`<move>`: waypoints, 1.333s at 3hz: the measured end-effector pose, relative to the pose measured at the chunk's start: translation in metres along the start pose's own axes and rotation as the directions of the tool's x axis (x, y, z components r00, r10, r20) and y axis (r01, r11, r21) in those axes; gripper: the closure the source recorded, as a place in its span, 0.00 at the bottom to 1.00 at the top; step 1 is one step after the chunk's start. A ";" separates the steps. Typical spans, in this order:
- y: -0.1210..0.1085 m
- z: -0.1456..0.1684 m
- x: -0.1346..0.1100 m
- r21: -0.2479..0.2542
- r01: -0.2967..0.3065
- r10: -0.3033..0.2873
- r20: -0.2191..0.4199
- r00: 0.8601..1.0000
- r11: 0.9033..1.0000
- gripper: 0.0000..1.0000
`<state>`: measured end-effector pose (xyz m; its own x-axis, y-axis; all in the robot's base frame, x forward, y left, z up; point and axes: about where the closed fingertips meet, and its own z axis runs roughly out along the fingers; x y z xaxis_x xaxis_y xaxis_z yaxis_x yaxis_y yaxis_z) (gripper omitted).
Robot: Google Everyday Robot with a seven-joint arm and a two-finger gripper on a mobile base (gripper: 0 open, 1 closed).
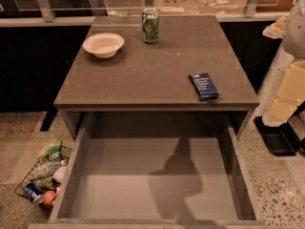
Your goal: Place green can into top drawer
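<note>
Look low on the left first: a wire basket point(23, 184) sits on the floor beside the bench point(143, 75). It has litter in it, and you can pick out a green packet point(50, 150), a white bottle point(59, 174) and a blue can point(32, 192). Up on the bench, near the far left corner, you see a white bowl point(103, 45) sitting the right way up. Just to the right of the bowl, but not touching it, is the green can point(150, 26). It stands straight up near the far edge of the bench, about in the middle. Its long side runs up and down, and its silver top points up. You can see pale marks on its side. Below the front edge of the bench, the top drawer point(124, 175) is pulled out wide. It is well apart from the can. A dark shadow point(178, 175) lies on the drawer's flat grey floor, a bit right of the middle. Back on the bench, near the front right corner, a dark blue packet point(204, 86) lies flat. At the far right edge you see a pale blocky shape point(286, 89), which is the gripper. Its jaws are wide open.
</note>
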<state>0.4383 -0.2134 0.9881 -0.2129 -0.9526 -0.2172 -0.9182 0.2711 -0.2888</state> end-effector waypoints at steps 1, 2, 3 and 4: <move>0.000 0.000 0.000 0.000 0.000 0.000 0.000 1.000 1.000 0.00; -0.018 0.008 -0.001 0.044 -0.038 0.036 0.048 0.998 0.998 0.00; -0.034 0.028 0.005 0.080 -0.180 0.166 0.155 0.974 0.980 0.00; -0.037 0.054 0.010 0.066 -0.331 0.296 0.311 0.903 0.941 0.00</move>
<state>0.4877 -0.2257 0.9461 -0.3600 -0.7372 -0.5717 -0.7720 0.5795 -0.2612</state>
